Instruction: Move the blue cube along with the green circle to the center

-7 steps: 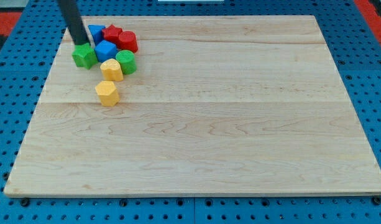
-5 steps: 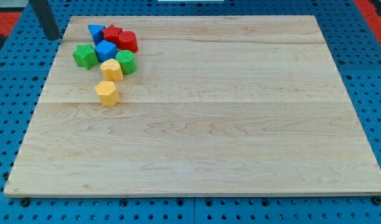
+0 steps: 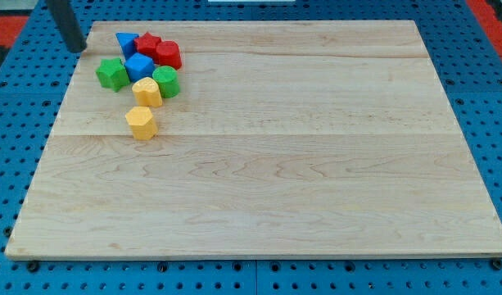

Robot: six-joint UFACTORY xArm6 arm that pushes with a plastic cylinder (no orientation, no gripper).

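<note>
The blue cube (image 3: 138,66) sits in a cluster at the board's upper left. The green circle (image 3: 165,82) touches it on its lower right. My tip (image 3: 75,47) is at the view's upper left, just off the board's left edge, well left of the cluster and apart from every block. The dark rod rises out of the view's top.
Around the blue cube lie a green star-like block (image 3: 112,73), a blue triangle (image 3: 126,42), two red blocks (image 3: 148,43) (image 3: 168,54) and a yellow block (image 3: 147,92). Another yellow block (image 3: 142,122) lies below. The wooden board (image 3: 300,164) rests on blue pegboard.
My tip moved left from beside the green star block to off the board's left edge, then shifted slightly right. No block moved.
</note>
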